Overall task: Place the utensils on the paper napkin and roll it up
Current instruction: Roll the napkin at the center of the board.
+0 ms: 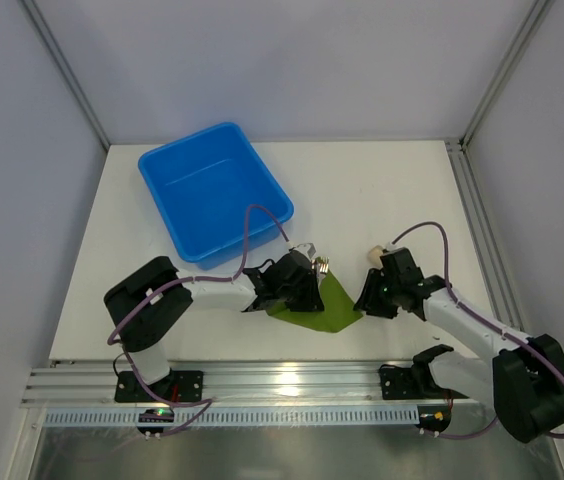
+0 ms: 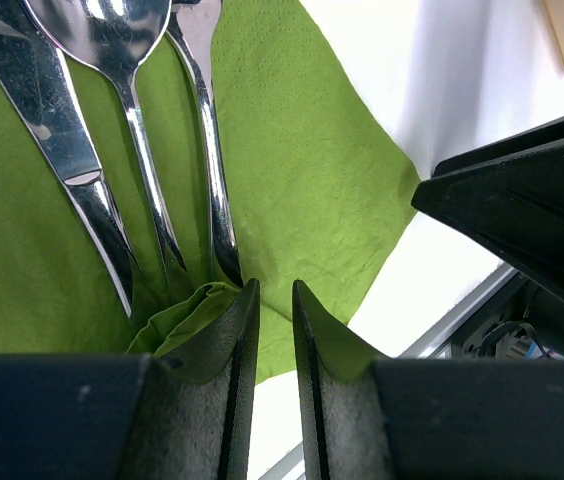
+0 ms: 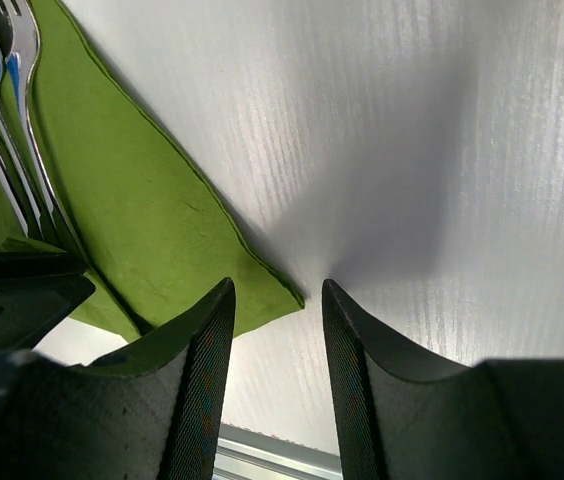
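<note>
Utensils (image 2: 142, 150) on green napkin (image 2: 292, 180) near blue bin (image 1: 212, 190); left gripper (image 2: 274, 290) barely parted, right gripper (image 3: 277, 290) partly open

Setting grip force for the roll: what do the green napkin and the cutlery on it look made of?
Green napkin: thin paper seemingly, matte, dimpled and creased. Knife, spoon, fork: polished metal, probably steel, showing mirror-like reflections.

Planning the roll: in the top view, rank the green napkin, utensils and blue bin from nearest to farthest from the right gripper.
1. green napkin: its corner lies at the right gripper fingertips.
2. utensils: on the napkin, further left.
3. blue bin: far back left.
</note>
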`<state>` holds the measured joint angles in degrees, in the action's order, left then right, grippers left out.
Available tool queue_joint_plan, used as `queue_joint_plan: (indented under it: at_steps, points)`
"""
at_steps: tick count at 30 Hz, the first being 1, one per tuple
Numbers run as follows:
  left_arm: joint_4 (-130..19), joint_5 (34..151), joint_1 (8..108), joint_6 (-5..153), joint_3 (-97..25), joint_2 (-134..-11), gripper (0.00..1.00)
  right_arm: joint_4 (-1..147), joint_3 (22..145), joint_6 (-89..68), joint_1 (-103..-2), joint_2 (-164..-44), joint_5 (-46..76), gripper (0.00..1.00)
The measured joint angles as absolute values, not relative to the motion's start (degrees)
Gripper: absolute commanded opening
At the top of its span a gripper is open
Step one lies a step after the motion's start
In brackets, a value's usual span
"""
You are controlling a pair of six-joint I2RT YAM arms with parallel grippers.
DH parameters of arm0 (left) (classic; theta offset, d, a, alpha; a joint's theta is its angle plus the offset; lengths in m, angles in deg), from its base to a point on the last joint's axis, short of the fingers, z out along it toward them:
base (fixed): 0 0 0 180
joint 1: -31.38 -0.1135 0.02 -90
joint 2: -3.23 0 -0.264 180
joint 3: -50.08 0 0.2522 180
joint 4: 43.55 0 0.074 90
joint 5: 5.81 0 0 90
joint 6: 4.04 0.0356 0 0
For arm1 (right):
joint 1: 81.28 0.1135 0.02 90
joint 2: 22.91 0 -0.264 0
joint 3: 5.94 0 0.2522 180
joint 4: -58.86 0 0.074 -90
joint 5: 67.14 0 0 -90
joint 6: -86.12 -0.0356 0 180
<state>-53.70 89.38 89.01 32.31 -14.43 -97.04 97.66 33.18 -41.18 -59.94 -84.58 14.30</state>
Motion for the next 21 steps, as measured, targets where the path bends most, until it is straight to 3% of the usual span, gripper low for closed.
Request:
queue_joint_plan:
  at_steps: [21]
  points:
    - [-53.68,89.38,89.01,32.16,-14.43,-97.04,0.20,87.86,27.70,-47.98,-57.71,-81.52,10.63,0.44]
